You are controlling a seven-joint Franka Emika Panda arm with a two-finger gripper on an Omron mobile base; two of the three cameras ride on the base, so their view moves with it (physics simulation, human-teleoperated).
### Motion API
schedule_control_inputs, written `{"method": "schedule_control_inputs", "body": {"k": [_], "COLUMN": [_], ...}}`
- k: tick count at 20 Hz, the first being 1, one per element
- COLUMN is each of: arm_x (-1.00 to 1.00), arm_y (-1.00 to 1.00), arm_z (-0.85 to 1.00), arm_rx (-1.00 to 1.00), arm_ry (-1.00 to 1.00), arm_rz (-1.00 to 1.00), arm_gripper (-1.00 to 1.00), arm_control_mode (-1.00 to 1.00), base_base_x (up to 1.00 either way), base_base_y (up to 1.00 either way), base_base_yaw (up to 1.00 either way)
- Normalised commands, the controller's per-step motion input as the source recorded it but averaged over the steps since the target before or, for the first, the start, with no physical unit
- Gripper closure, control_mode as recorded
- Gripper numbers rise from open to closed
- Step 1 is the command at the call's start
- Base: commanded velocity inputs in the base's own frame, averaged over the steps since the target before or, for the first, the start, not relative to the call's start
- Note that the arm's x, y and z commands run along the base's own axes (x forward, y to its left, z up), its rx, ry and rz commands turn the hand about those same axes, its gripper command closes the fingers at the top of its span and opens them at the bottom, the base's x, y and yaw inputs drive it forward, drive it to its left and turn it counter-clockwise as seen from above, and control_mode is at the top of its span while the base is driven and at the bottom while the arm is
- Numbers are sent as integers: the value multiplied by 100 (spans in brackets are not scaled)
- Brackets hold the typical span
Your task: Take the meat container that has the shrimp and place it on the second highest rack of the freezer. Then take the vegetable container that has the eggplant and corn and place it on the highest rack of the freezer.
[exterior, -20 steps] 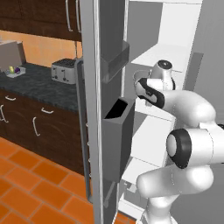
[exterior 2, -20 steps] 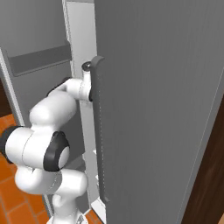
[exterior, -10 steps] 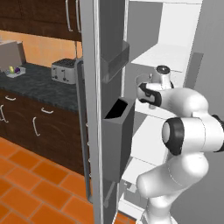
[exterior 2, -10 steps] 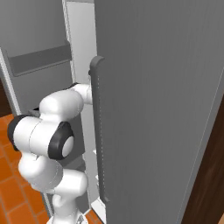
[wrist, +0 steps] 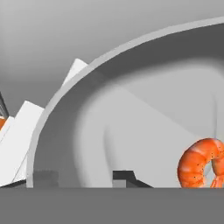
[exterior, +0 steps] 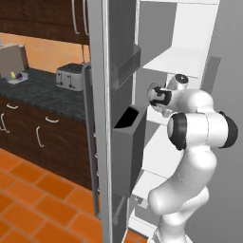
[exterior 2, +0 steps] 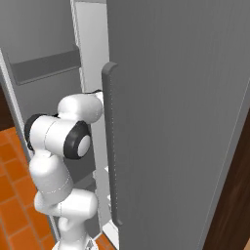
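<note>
The end effector (exterior: 153, 96) reaches into the freezer (exterior: 190, 57). Its grip can't be told. A shrimp (wrist: 202, 164) lies in the gray container (wrist: 131, 127).

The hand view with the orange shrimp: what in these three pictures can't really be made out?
- Hand view: the round grey meat container is cut off at the right and bottom edges; the orange curled shrimp is cut off at the right.
- Hand view: the jaws show too little to tell open or shut.
- Right base view: the tall grey freezer door hides the racks and the hand.
- Left base view: the white arm covers part of the container.
</note>
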Motion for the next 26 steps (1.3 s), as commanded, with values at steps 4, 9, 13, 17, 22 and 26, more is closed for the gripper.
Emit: {"method": "schedule_control_inputs", "body": {"k": [4,9,13,17,22,26], "arm_x": [98,16,-47,-50,2,46], "arm_y": [0,17,25,19,-6,-16], "arm_z": [-22,-91,-67,-6,48,61], "arm_rx": [1,-14,-19,-7,0,1], "arm_ry": [0,5,1,-1,-10,-8], "arm_rz": [5,3,0,0,-1,-8], "arm_gripper": [100,100,100,-100,-100,-100], "arm_control_mode": [-100,-100,-100,-100,-100,-100], "base_base_x": [0,0,0,0,0,0], "base_base_y": [0,0,0,0,0,0], "base_base_yaw": [0,0,0,0,0,0]}}
